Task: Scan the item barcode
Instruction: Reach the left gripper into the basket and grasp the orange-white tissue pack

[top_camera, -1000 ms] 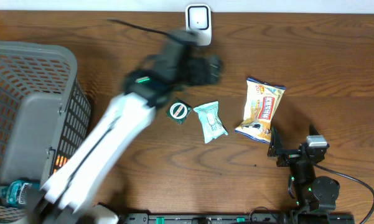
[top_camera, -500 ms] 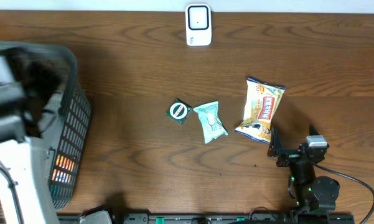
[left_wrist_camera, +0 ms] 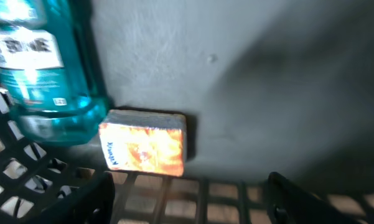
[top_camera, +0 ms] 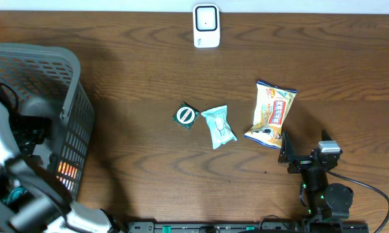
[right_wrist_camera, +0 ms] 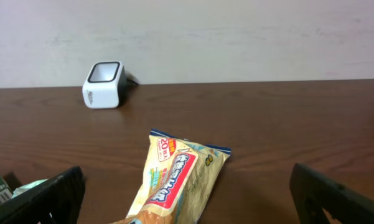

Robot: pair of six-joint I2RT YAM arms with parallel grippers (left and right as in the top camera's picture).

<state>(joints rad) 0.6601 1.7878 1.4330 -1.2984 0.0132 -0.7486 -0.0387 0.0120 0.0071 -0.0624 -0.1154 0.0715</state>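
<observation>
While the left arm [top_camera: 13,165] is down inside the basket [top_camera: 81,129], the left jaws stand apart with nothing between them. A small orange box [left_wrist_camera: 143,149] lies on the basket floor just ahead of them, nearer the left finger, just beside a blue bottle [left_wrist_camera: 37,68]. The right jaws are wide and empty, low over the counter [right_wrist_camera: 299,124]. A snack bag [right_wrist_camera: 177,177] lies just ahead of them, and the scanner [right_wrist_camera: 104,84] stands far beyond, toward the left.
</observation>
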